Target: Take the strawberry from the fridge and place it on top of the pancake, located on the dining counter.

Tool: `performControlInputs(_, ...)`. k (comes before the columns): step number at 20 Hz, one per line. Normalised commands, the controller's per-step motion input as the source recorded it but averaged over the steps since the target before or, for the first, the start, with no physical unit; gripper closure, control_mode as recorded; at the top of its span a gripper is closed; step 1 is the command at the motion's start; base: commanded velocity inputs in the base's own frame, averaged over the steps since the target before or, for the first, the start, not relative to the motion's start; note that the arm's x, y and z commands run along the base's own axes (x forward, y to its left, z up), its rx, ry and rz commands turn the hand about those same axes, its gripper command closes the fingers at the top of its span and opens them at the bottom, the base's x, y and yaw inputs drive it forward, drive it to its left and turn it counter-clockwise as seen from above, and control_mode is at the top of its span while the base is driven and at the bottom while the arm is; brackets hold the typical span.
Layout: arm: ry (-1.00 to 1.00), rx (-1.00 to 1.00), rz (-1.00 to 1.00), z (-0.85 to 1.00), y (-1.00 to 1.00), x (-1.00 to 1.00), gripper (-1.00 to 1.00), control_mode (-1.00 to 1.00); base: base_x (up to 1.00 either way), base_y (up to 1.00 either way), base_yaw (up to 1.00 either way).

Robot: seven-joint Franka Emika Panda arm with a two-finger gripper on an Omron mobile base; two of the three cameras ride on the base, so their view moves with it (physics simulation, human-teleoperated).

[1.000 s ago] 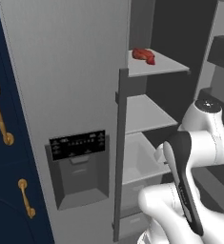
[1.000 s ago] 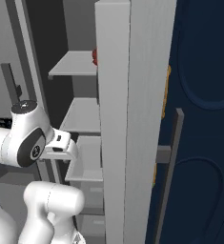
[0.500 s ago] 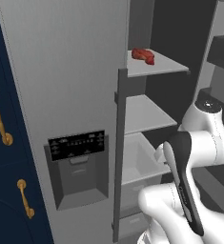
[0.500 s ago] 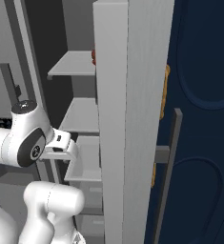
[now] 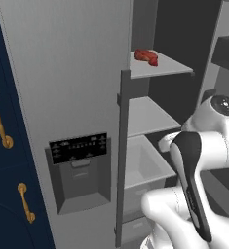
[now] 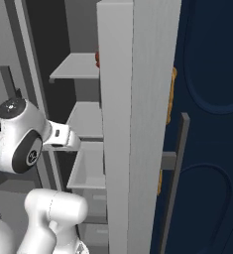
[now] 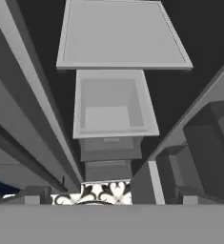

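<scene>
We see the strawberry (image 5: 146, 56) lying on the fridge's top shelf (image 5: 164, 67), near that shelf's back left corner, a small dark red lump resting on the grey surface; in the right base view only a red sliver of it (image 6: 96, 59) peeks out past the edge of the open right door. The fridge (image 5: 72, 87) stands with its right compartment open, and below the top shelf we find a second bare shelf (image 5: 147, 116) and then an open grey bin (image 5: 143, 165), with drawers under it in the hand view. The closed left door carries the black dispenser panel (image 5: 79, 147) and a long vertical handle (image 5: 122, 155) along its edge. Navy cabinets with gold handles (image 5: 0, 116) flank the fridge. The hand's fingers show at the bottom of its view, and we see the hand spread wide and holding nothing, looking down over the bin (image 7: 113, 102) well below the strawberry's shelf.
</scene>
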Motion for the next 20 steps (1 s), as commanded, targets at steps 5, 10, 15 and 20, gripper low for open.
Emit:
performControlInputs(5, -0.59, -0.04, 0.0, 1.0, -0.02, 0.17, -1.0, -1.0, 0.0, 0.0, 0.0)
performControlInputs(10, -0.63, 0.0, 0.02, 1.0, -0.19, 0.29, -1.0, -1.0, 0.0, 0.0, 0.0)
performControlInputs(15, -0.14, -0.02, 0.04, 0.97, -0.03, 0.41, -1.0, -1.0, 0.0, 0.0, 0.0)
performControlInputs(20, 0.01, -0.11, 0.0, 0.16, -0.03, 0.53, -1.0, -1.0, 0.0, 0.0, 0.0)
